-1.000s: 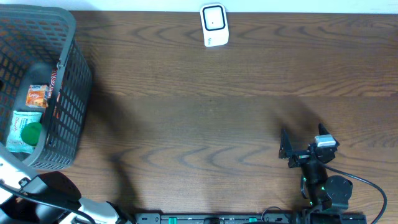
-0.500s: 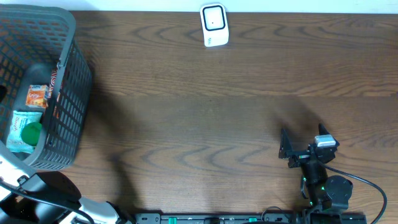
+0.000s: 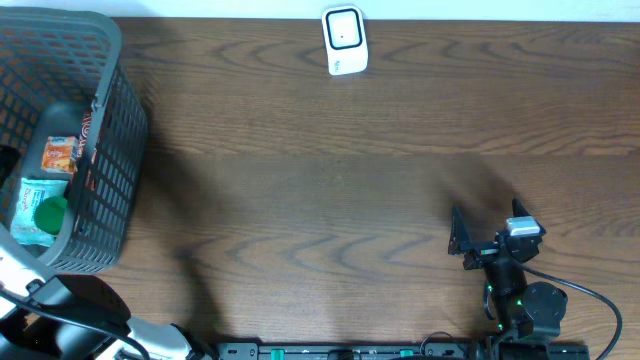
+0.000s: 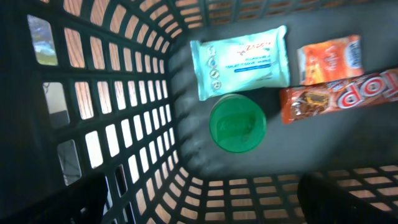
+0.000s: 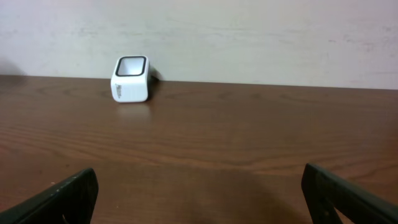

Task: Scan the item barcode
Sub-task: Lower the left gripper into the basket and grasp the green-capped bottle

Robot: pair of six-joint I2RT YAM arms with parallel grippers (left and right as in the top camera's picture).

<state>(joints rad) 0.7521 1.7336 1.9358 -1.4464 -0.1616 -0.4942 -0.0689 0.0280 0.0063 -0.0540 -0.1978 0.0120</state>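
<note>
While L fingers [image 4: 348,198] and R fingers [image 5: 59,198] gape empty, round green lid [image 4: 237,123] sits in lattice plastic basket [image 4: 124,149].

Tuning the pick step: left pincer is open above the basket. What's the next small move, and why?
Probably lower the left pincer straight toward the green lid. It lies nearly centred below the pincer on the floor of the basket, nothing is held yet, and an item must be lifted out before it can reach the scanner.

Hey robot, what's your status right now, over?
Left tool open over basket, right tool open over table. No item picked: wipes pack, green lid, snack bars lie inside. Nothing blocks scanner.
</note>
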